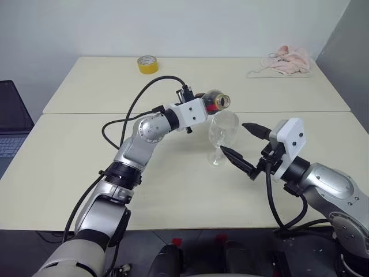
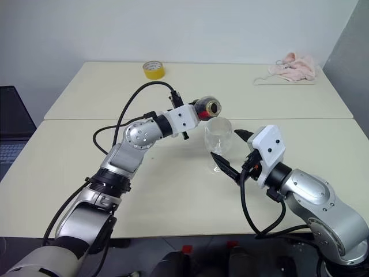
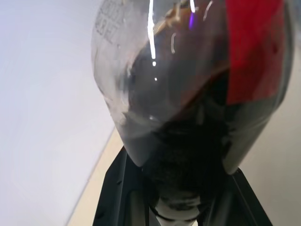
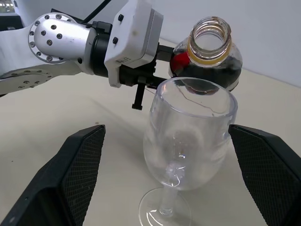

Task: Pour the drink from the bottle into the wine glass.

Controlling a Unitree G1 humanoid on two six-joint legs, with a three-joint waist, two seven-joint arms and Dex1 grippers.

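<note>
Table [image 1: 86,173]: wine glass [image 1: 222,134] between open right claw [image 1: 242,147] fingers.

Cream table [image 1: 86,173]: wine glass [image 1: 222,138], tape roll [image 1: 147,64], pink cloth [image 1: 286,61].

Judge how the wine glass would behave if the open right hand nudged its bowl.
The wine glass would probably tip easily: tall bowl, thin stem, small foot. It looks empty, so likely light. The right hand sits on either side of it without touching.
</note>
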